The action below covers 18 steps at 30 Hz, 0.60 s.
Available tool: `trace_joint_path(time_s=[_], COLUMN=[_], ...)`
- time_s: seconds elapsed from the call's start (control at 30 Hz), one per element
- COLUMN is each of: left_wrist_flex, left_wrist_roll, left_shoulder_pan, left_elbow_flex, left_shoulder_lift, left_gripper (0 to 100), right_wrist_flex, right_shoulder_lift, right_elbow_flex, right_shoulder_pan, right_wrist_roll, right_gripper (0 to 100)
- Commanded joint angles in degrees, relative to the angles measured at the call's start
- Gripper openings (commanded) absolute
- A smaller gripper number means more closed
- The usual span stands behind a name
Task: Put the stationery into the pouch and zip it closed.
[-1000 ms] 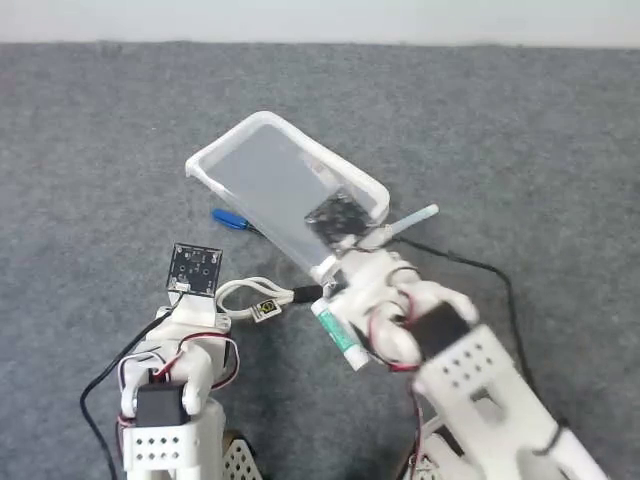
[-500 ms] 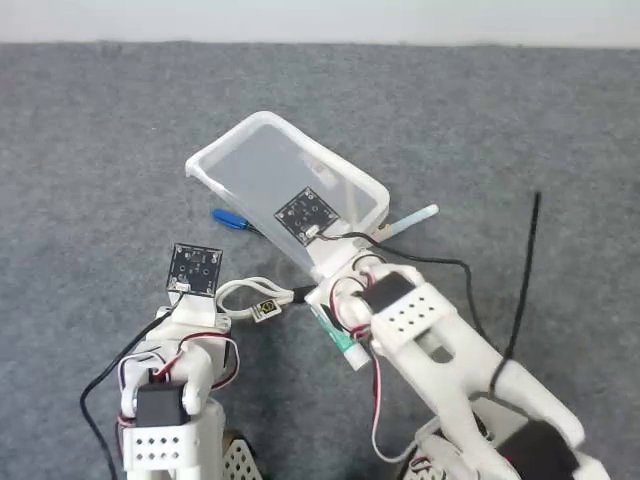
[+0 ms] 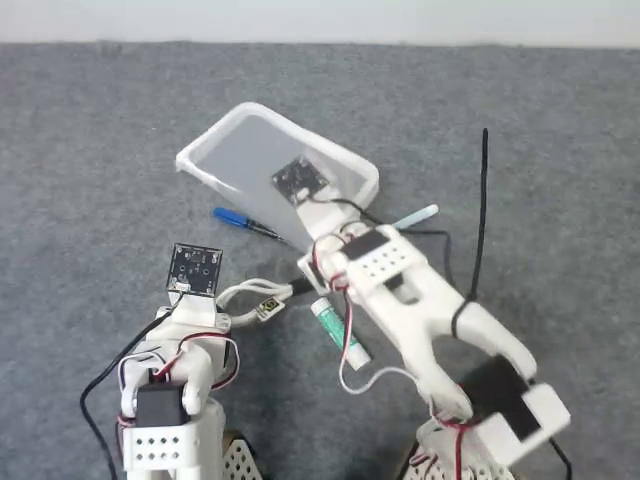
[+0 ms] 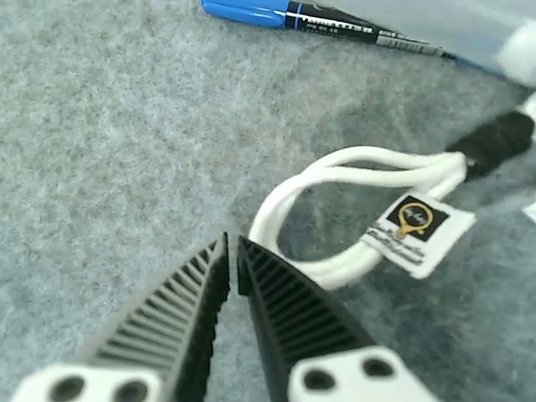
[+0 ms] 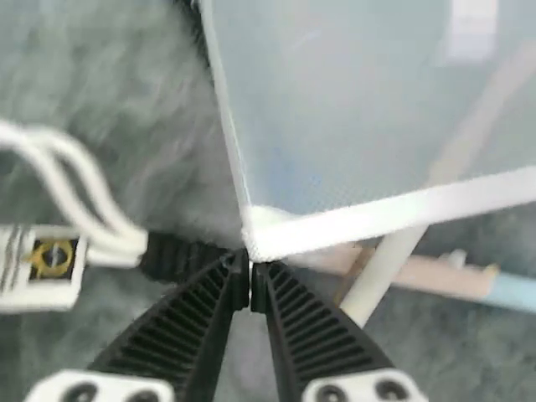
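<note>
Translucent, white-rimmed pouch; R gripper pinched narrow, maybe nipping its corner; L gripper narrow, empty.

the pouch is frosted, translucent plastic with a smooth white edge. the table cover is grey, fuzzy cloth. the pen is glossy plastic, the cable smooth with a paper tag. the left gripper is ribbed, matt black plastic.
</note>
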Motion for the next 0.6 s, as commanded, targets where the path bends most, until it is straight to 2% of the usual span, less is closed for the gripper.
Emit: trace_joint_path(time_s=[0.0,0.27,0.57], left_wrist_flex=[-0.5,-0.5,-0.6], left_wrist_roll=[-0.2,-0.2,-0.2], left_shoulder_pan=[-0.2,-0.2,-0.2], left_elbow_flex=[-0.6,-0.6,-0.7], left_shoulder_lift=[-1.2,-1.2,-1.2], left_gripper=[1,1,1], right_wrist_flex=[-1.1,1.5,16.3], right_shoulder_lift=[3.8,15.3,8.6], right_elbow_flex=[-11.0,-24.8,-28.6], right_shoulder_pan=[2.5,6.0,2.6], right_wrist_roll=[-0.6,-0.6,-0.8], right_gripper=[1.3,1.6,1.7])
